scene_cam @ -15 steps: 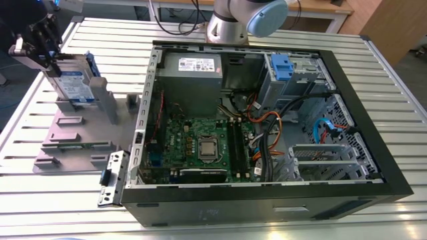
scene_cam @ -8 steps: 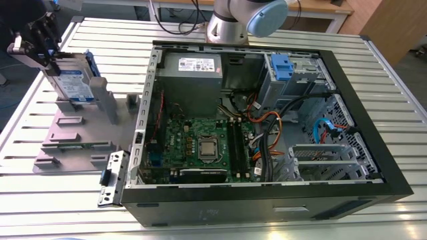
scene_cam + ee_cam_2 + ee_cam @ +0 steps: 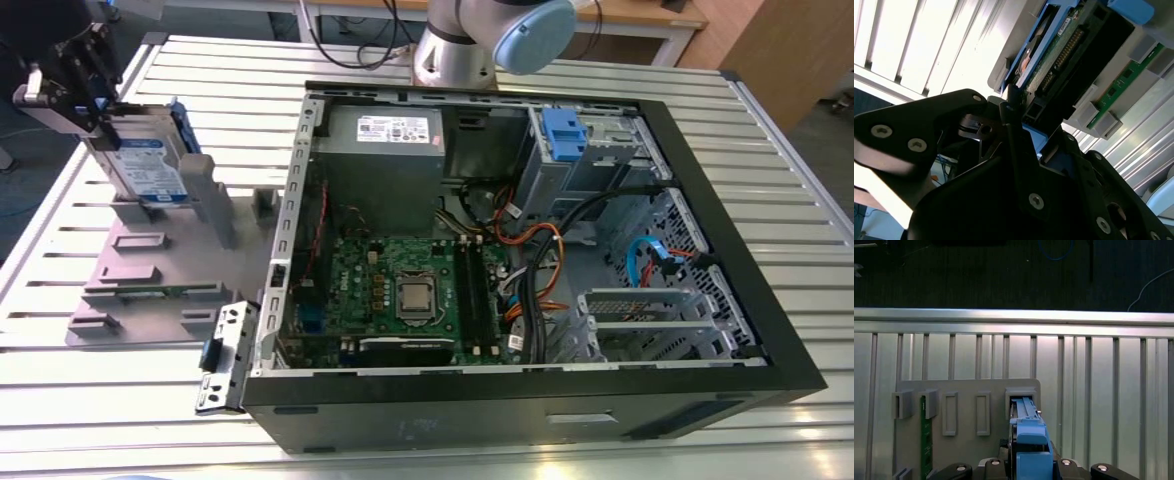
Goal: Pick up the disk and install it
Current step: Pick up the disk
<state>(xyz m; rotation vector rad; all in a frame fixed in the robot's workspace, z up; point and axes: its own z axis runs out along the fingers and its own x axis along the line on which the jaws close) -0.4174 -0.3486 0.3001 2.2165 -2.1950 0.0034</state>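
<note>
1. Black metal tool (image 3: 96, 112) is hanging over the flat rectangular silver disk (image 3: 144, 165) with its blue-and-white label and blue plastic rails; its jaws are looking pressed onto the top end, pinching the disk.
2. The disk is standing upright on edge at a slot of the grey moulded plastic fixture plate (image 3: 134, 270); the plate is lying on the slatted aluminium tabletop (image 3: 120, 400), at the exterior view's left of the open black steel computer case (image 3: 747, 260); seated or just lifted, I cannot tell.
3. Handling, my read: rigid, dense, heavy for its size; smooth metal faces are looking slippery; shock-sensitive, with green circuitry showing in the second wrist view; rails and bare edges are looking like the safest hold.
4. Thin green memory stick (image 3: 926, 435) is sitting in another slot, apart from the disk.
</note>
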